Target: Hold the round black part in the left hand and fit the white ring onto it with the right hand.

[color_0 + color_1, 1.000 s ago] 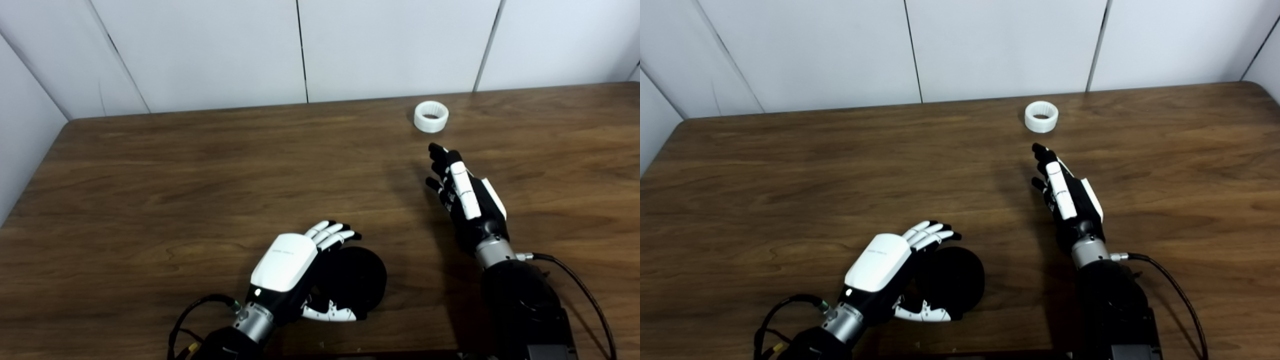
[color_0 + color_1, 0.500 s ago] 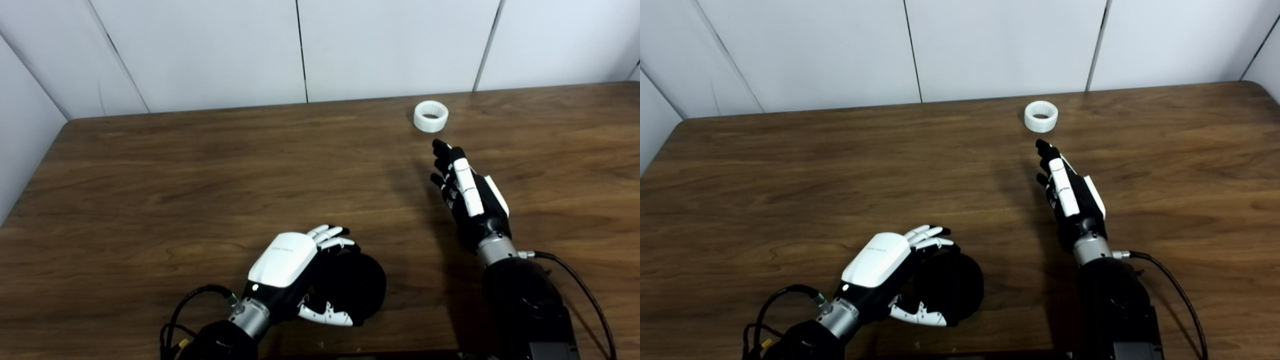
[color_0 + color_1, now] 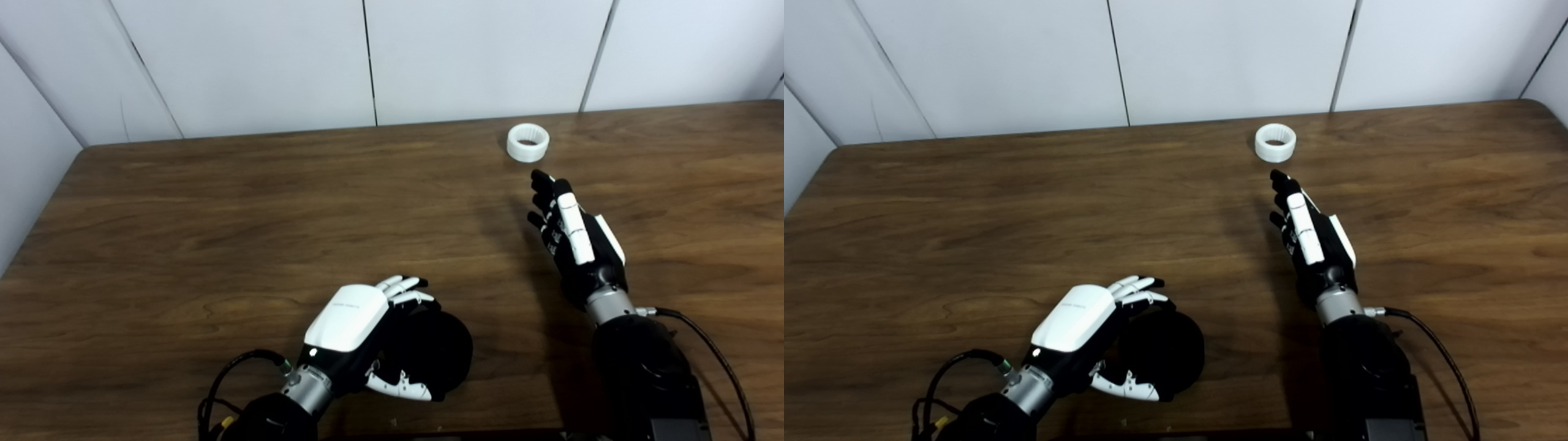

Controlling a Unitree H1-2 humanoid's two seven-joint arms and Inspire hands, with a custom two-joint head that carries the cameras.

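Observation:
The round black part (image 3: 446, 354) lies on the wooden table near the front edge. My left hand (image 3: 358, 321) is wrapped around its left side, fingers curled over the top and thumb under its near rim. The white ring (image 3: 528, 142) sits flat on the table at the far right of centre, near the wall. My right hand (image 3: 572, 229) is open and empty, fingers stretched out toward the ring, with the fingertips a short way in front of it and not touching it. Both hands show in the right eye view too: left hand (image 3: 1078, 321), right hand (image 3: 1311, 236).
The brown wooden table (image 3: 245, 214) fills the view, with white wall panels behind it and at the left. Black cables trail from both wrists at the front edge, one at the left (image 3: 239, 367) and one at the right (image 3: 710, 349).
My left hand's fingers have curled tighter over the black part. My right hand has moved a little farther toward the white ring.

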